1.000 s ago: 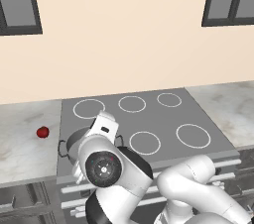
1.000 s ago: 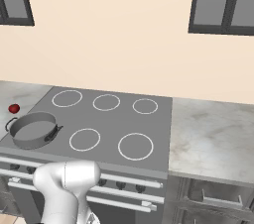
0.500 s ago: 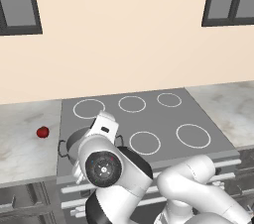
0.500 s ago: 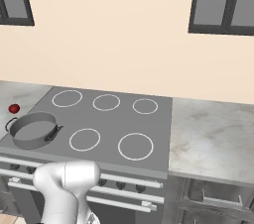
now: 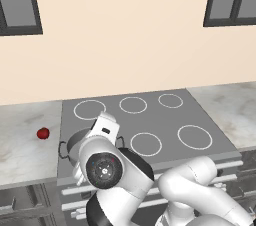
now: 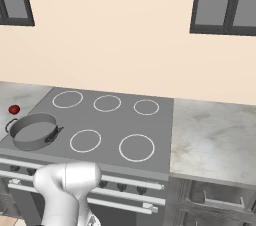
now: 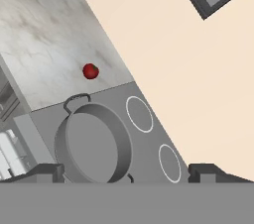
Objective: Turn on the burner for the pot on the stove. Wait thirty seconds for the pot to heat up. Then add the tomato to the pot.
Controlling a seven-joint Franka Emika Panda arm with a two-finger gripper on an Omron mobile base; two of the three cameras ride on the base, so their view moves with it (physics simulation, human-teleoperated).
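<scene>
The low, wide, round grey metal pot with two small loop handles sits on the front left burner of the flat grey cooktop marked with white ring outlines. In the left base view the pot is partly hidden behind the robot's white arm, with one loop handle showing at its left side. It looks empty inside in the hand view.

The small round red tomato with a darker top lies on the pale marbled tabletop to the left of the stove, apart from the pot and a little farther back. From the right base view the tomato shows just beyond the pot's rim, and in the hand view it rests on the tabletop near the stove's edge.

The pincer hangs above the pot with its two dark fingertips spread wide apart, one at either side of the view, holding nothing.

A row of dark knobs runs along the stove's front below the cooktop.
</scene>
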